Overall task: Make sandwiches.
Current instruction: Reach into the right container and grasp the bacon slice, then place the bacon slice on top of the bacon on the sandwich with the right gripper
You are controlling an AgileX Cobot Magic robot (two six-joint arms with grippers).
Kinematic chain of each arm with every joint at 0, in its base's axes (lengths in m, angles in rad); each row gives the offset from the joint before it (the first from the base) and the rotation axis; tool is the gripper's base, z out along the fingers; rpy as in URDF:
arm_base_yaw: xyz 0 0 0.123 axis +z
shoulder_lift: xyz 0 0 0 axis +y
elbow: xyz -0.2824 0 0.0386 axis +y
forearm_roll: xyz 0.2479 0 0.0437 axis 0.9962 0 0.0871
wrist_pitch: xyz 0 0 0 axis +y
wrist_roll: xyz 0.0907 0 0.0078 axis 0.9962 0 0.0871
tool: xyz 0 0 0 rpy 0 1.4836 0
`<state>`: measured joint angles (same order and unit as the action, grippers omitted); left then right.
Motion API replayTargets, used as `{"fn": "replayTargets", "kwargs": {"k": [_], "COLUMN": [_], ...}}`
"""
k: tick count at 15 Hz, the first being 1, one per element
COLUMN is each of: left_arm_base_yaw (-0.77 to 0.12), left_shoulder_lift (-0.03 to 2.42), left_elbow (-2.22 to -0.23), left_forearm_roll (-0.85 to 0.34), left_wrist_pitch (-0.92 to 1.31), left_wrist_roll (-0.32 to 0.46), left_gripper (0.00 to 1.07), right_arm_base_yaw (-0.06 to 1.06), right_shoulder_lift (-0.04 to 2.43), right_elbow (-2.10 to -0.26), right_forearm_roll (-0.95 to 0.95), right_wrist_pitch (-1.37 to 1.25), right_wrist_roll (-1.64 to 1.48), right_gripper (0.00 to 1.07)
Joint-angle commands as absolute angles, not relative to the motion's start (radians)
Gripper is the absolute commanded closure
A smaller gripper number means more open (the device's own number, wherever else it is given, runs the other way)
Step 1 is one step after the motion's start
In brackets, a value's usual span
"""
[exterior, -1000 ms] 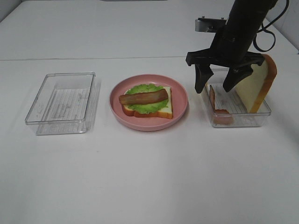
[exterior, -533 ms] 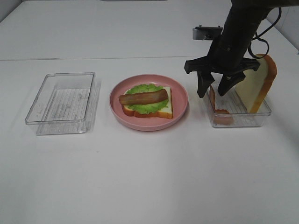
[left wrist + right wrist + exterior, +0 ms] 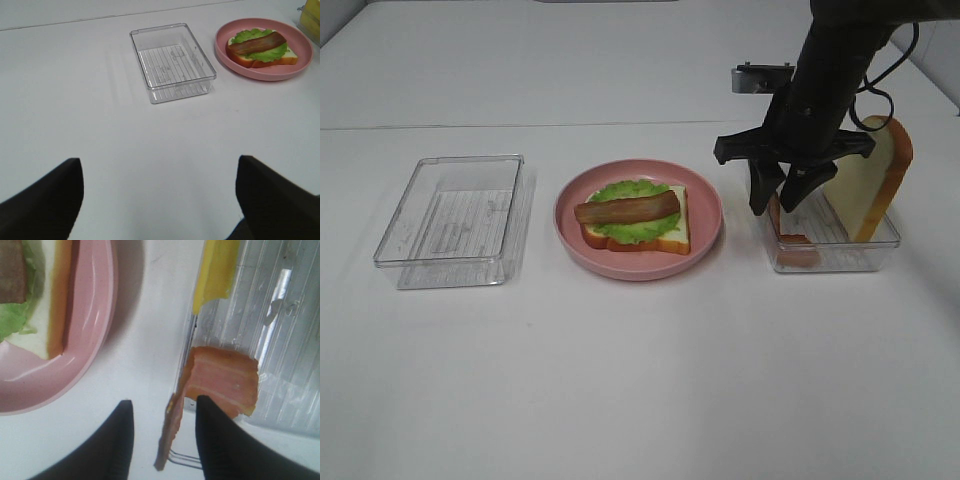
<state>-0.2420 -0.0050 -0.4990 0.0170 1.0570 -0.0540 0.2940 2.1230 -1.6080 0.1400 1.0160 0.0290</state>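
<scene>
An open sandwich sits on the round pink plate (image 3: 705,200): a white bread slice (image 3: 675,232), a green lettuce leaf (image 3: 635,225) and a bacon strip (image 3: 626,210) on top. It also shows in the left wrist view (image 3: 260,47). My right gripper (image 3: 775,205) is open, low over the left end of the right clear tray (image 3: 835,255). In the right wrist view its fingers (image 3: 117,440) straddle the tray wall and the edge of a bacon strip (image 3: 225,382). A yellow cheese slice (image 3: 215,270) lies beyond it. A bread slice (image 3: 875,180) leans upright in that tray. My left gripper (image 3: 157,210) is open and empty.
A clear plastic tray (image 3: 455,220) with nothing in it stands left of the plate; it also shows in the left wrist view (image 3: 172,62). The white table (image 3: 640,380) stretches bare toward the front. The left arm is out of the exterior high view.
My right gripper has come down toward the left end of the right tray and its fingers have drawn closer together. The plate, the sandwich and the trays have not moved.
</scene>
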Motion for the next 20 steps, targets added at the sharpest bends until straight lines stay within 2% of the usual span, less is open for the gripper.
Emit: {"fn": "replayTargets", "kwargs": {"k": [1, 2, 3, 4, 10, 14, 18, 20], "left_arm_base_yaw": [-0.244, -0.244, -0.244, -0.244, -0.244, -0.244, -0.244, -0.244], "left_shoulder_lift": [-0.026, -0.026, -0.026, -0.026, -0.026, -0.026, -0.026, -0.026], "left_elbow": [-0.498, -0.498, -0.498, -0.498, -0.498, -0.498, -0.498, -0.498], "left_forearm_roll": [0.017, 0.017, 0.017, 0.017, 0.017, 0.017, 0.017, 0.017], "left_wrist_pitch": [1.046, 1.046, 1.046, 1.046, 1.046, 1.046, 1.046, 1.046], "left_wrist_roll": [-0.053, -0.053, -0.053, -0.053, -0.053, -0.053, -0.053, -0.053], "left_gripper": [0.27, 0.27, 0.27, 0.27, 0.27, 0.27, 0.27, 0.27], "right_arm_base_yaw": [0.296, 0.296, 0.296, 0.296, 0.296, 0.296, 0.298, 0.298], "right_shoulder_lift": [2.126, 2.126, 2.126, 2.126, 2.108, 2.007, 1.921, 1.886], "right_elbow": [-1.612, -1.612, -1.612, -1.612, -1.612, -1.612, -1.612, -1.612], "right_forearm_roll": [0.127, 0.127, 0.127, 0.126, 0.127, 0.136, 0.202, 0.315], "right_wrist_pitch": [1.01, 1.008, 1.006, 1.006, 1.032, 1.061, 1.111, 1.089], "right_wrist_roll": [0.058, 0.06, 0.06, 0.06, 0.06, 0.061, 0.06, 0.052], "right_gripper": [0.87, 0.93, 1.06, 1.07, 1.07, 1.07, 1.07, 1.07]}}
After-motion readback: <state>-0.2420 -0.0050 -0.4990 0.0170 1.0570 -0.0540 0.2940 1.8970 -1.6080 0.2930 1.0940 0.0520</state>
